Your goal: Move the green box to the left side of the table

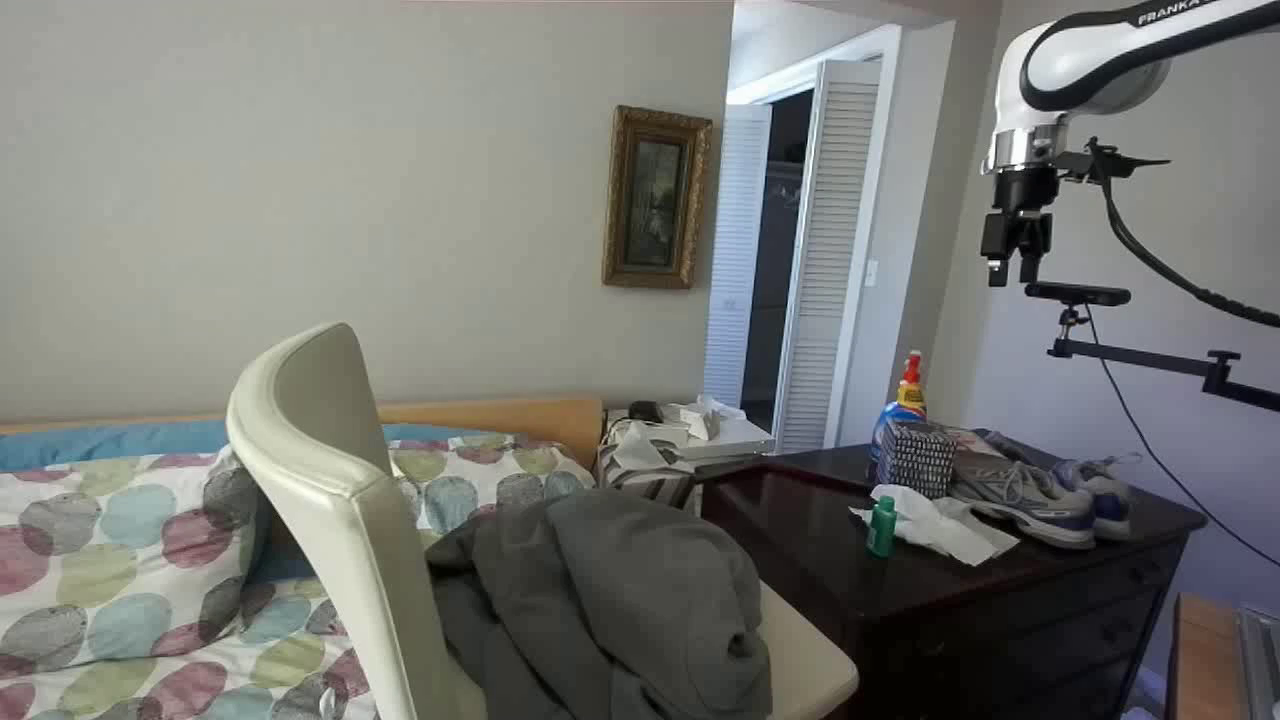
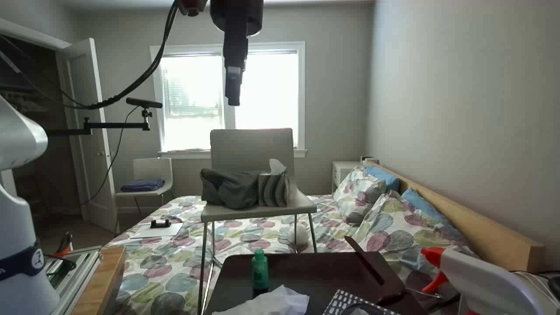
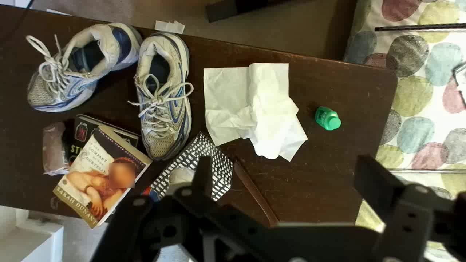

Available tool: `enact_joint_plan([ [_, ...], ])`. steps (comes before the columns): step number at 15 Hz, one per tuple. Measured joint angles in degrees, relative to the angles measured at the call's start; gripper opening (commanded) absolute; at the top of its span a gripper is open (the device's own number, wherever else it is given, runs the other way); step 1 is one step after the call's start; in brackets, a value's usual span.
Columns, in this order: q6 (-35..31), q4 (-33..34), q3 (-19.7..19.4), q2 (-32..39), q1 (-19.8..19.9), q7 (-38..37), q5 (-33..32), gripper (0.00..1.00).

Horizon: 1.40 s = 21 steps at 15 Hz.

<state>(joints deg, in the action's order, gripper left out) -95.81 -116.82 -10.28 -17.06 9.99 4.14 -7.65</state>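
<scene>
Wrist view: gripper (image 3: 283, 163) above the dark table (image 3: 320, 178), jaws standing wide apart. The item of the task presents as a small green bottle (image 3: 327, 118), upright on the table in both exterior views, near the end facing the spotted bed (image 3: 418, 91).

Surroundings: a crumpled white cloth (image 3: 251, 105) lies just beside the bottle. On the cloth's far side from the bottle sits a pair of sneakers (image 3: 164, 102), the nearer one with its toe by a black-and-white patterned box (image 3: 222, 167). A brown strip (image 3: 256, 194) lies at that box's corner. Beside the sneakers, an upper book (image 3: 103, 178) overlaps a lower book (image 3: 82, 133). In an exterior view, a spray bottle (image 1: 905, 398) with a red top stands just behind the patterned box, and a pale chair (image 1: 310, 440) bearing grey clothing (image 1: 620, 600) stands beside the table.

Markings: the upper book reads "NEW YORK TIMES BESTSELLER", "THE COMPANY OF THE COURTESAN" and "SARAH DUNANT". The lower book shows "ST", the remainder covered. The arm (image 1: 1100, 60) carries "FRANKA". Lettering on the green bottle and the spray bottle is too small to read.
</scene>
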Motion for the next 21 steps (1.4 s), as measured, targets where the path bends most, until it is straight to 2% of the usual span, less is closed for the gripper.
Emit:
enact_joint_plan([
  [8,0.00,-0.03,0.00,0.08,-0.05,0.00,0.02,1.00],
  [12,-0.57,-0.91,0.52,2.82,-1.14,-0.57,2.00,1.00],
  [17,-9.87,-3.92,2.30,9.78,-2.66,-4.40,4.45,1.00],
  [21,-22.15,-5.84,3.89,16.59,-3.66,-6.31,4.94,1.00],
])
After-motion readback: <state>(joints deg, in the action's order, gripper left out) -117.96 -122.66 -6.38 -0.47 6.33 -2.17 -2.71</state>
